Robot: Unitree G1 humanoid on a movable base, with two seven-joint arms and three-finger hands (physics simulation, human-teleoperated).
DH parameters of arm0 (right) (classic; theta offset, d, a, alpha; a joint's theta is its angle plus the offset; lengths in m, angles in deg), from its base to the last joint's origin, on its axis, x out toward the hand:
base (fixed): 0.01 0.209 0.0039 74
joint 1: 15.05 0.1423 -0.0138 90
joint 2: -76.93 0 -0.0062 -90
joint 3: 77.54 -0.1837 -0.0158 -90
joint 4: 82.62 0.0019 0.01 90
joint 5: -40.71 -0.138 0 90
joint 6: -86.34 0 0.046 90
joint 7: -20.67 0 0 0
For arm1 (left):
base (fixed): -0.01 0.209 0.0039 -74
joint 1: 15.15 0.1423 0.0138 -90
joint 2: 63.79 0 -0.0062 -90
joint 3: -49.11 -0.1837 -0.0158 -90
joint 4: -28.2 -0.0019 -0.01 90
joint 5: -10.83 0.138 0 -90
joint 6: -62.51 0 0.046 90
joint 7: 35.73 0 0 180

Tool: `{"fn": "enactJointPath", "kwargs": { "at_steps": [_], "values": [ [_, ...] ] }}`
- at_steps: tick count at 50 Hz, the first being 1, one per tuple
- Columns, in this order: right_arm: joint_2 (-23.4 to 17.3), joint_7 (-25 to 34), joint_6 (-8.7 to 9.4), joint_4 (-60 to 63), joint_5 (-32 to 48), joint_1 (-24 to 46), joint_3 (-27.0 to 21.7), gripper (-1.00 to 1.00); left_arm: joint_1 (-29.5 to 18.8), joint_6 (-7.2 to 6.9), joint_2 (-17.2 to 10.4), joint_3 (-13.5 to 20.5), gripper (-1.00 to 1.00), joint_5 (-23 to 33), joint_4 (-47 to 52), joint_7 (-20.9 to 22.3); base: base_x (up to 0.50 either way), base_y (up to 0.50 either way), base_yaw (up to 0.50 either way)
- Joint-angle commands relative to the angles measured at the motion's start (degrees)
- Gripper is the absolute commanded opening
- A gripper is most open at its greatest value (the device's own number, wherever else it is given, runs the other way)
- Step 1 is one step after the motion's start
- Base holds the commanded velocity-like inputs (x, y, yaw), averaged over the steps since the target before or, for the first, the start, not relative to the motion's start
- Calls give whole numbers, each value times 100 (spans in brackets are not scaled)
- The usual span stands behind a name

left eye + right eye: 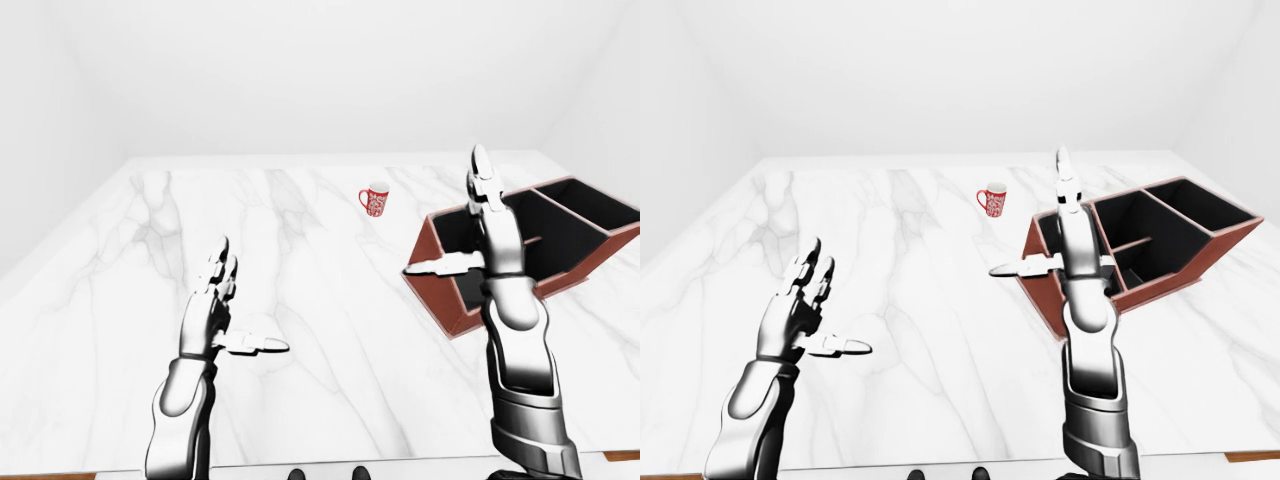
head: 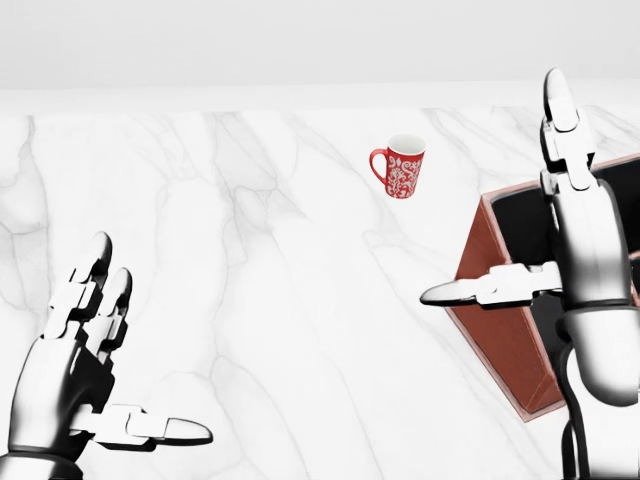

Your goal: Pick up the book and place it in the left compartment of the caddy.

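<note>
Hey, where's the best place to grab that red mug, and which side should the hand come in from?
Probably wrap the round body of the mug, coming in from the head view's right. It stands upright, its handle sticks out to the view's left, and the open right hand is on that clear side.
</note>
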Motion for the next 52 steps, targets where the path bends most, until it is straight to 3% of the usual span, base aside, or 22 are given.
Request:
{"fn": "enactJointPath", "kwargs": {
  "at_steps": [1,3,5,14,17,22,27,35,48,52],
  "values": [
    [406,233,0,1005,-987,-1639,-489,100,313,0,74,-2,100,-27,544,74,0,0,0],
    [288,278,0,941,-881,-1550,-466,100,424,0,103,-19,100,-49,758,121,0,0,0],
    [360,322,0,1251,-1139,-1633,-668,100,529,0,128,-46,100,-9,881,149,0,0,0],
    [644,465,0,2096,-1082,-2224,-719,100,875,0,223,247,100,-375,1655,475,0,0,0],
    [763,517,0,2417,-1050,-2397,-705,100,970,0,279,453,100,-559,1933,594,0,0,0],
    [950,615,0,2749,-994,-2658,-633,100,1288,0,527,1165,100,-1356,2872,871,0,0,0],
    [1072,672,0,3010,-762,-2878,-378,100,1434,0,821,1528,100,-1532,3225,1098,0,0,0],
    [1328,957,0,3738,-674,-3439,-194,100,1447,0,993,2078,100,-1957,3539,1399,0,0,0],
    [1401,967,0,3746,-568,-3447,-87,100,1433,0,1070,2098,100,-1952,3516,1497,0,0,0],
    [1362,875,0,3652,-514,-3415,4,100,1538,0,1288,2125,100,-2101,3548,1659,0,0,0]
  ]
}}
